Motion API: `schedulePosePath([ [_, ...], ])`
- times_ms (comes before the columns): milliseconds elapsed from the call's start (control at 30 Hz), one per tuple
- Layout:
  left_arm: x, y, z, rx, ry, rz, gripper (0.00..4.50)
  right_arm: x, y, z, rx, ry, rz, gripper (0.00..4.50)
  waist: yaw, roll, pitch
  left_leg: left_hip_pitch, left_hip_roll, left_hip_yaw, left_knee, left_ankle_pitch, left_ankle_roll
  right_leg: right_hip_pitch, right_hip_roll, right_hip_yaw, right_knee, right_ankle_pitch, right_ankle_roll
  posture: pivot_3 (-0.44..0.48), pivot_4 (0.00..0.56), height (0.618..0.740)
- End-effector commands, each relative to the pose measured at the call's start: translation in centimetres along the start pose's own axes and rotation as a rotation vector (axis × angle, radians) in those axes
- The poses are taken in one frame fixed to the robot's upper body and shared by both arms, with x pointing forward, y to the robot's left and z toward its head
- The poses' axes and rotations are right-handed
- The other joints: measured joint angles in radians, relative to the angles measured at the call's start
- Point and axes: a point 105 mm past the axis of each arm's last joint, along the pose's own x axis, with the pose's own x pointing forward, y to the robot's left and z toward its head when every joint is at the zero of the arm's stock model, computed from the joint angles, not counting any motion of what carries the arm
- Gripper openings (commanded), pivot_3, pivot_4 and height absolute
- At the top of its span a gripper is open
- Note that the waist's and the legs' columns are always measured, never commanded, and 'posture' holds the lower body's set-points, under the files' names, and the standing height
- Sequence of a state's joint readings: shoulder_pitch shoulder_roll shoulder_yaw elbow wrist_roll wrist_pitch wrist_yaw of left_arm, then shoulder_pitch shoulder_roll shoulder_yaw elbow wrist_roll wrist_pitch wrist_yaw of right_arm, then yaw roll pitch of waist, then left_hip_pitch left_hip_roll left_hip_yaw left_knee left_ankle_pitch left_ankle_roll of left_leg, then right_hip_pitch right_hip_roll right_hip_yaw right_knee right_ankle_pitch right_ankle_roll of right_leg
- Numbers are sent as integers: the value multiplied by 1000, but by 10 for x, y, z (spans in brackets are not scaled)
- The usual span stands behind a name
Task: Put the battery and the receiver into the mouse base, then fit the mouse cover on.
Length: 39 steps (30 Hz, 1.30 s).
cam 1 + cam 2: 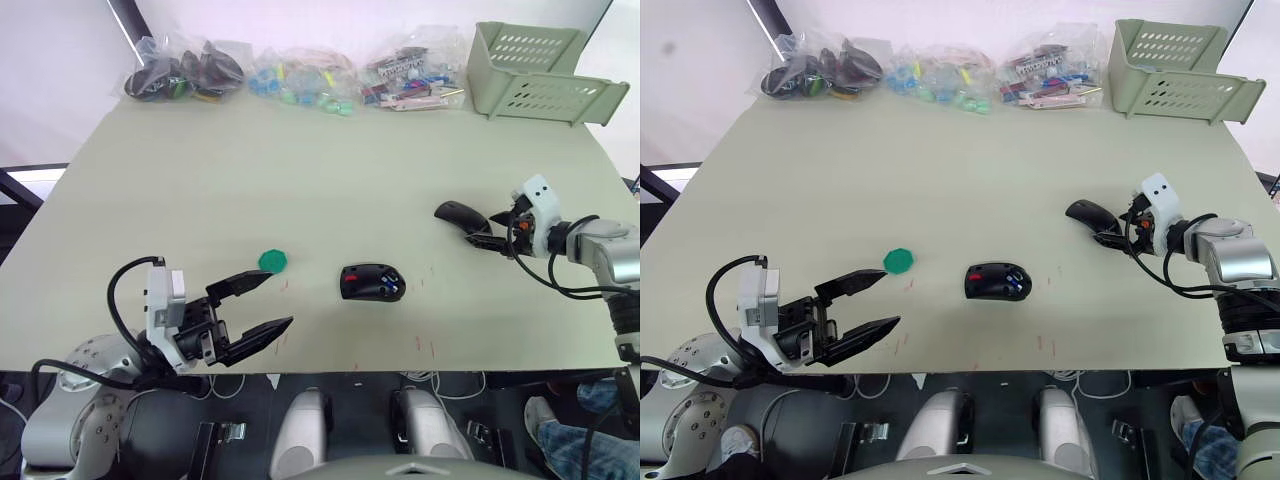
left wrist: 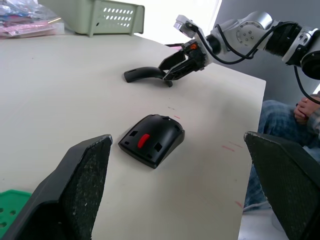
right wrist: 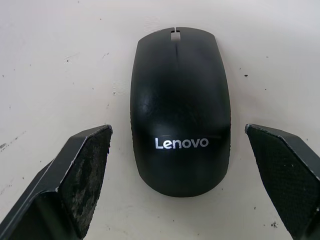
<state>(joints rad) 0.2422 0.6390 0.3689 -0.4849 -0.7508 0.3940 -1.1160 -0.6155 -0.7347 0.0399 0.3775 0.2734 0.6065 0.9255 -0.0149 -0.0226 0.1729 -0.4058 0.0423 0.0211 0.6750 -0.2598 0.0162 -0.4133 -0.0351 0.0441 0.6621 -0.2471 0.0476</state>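
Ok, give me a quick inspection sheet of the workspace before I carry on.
Surface: pale table, faint red marks near its front edge.
Job's things: mouse base mid-table, blue and red inside; mouse cover lying flat to its right.
Clutter: green disc; bagged parts and a green basket along the far edge.
Grippers: left gripper open, empty; right gripper open around the cover.
Cables: black leads on both wrists.
Surroundings: a person's knees at right.
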Motion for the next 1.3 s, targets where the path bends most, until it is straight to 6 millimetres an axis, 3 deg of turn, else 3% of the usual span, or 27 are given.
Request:
schedulePosePath([
  [33,4,-4,8,34,-21,-29,4500,-2,-2,9,-19,-21,-6,4488,0,0,0,0,0,0,0,0,0,0,0,0,0,0,0,0,150,740],
  [1300,7,-1,6,34,-9,-37,4500,-2,-6,5,-16,-30,-37,4488,-1,0,0,0,0,0,-1,0,0,0,0,0,0,0,0,0,150,740],
])
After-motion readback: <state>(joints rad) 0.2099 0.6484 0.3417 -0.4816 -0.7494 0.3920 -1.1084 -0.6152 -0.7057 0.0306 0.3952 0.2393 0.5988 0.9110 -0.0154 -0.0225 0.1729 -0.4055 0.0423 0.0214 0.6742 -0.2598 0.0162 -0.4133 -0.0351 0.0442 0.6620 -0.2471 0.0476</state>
